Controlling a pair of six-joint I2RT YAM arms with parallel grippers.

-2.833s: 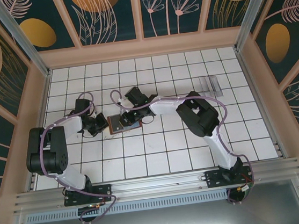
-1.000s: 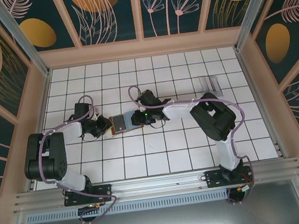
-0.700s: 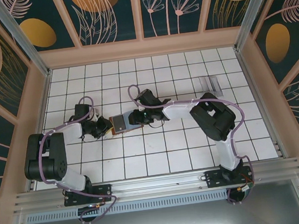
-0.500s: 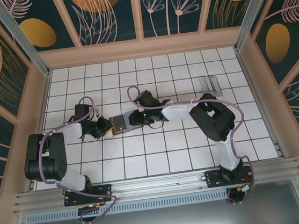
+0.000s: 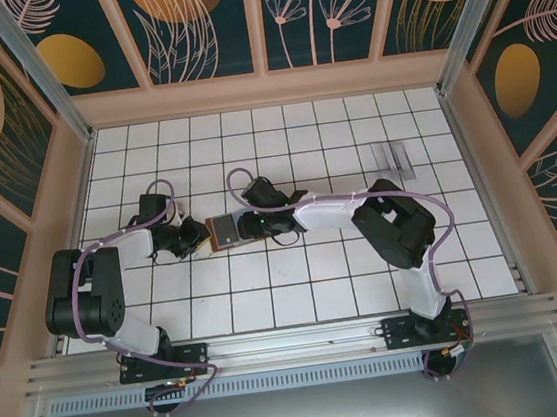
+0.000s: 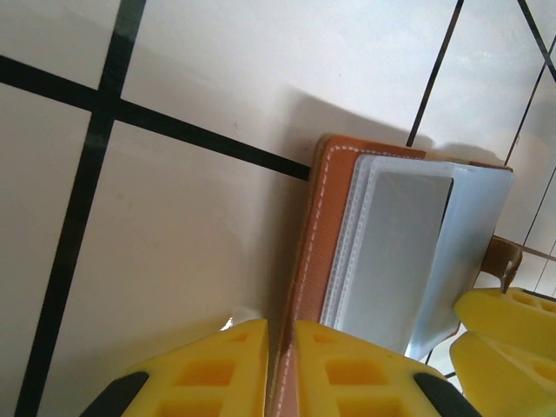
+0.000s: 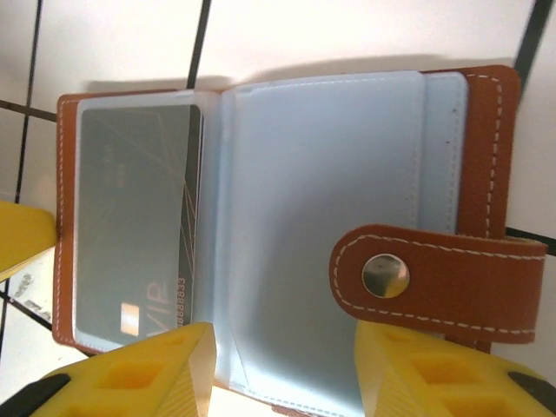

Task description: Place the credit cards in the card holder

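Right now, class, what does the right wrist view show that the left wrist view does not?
Right wrist view: the metal snap on the closing tab, and VIP lettering on the credit card. Left wrist view: the left gripper part open at the card holder's stitched edge. Both: the open holder, one card sleeved, white tiles.

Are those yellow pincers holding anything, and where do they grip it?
The left gripper holds nothing, part open at the edge of the reddish-brown leather card holder. The right gripper stands open above it, holding nothing.
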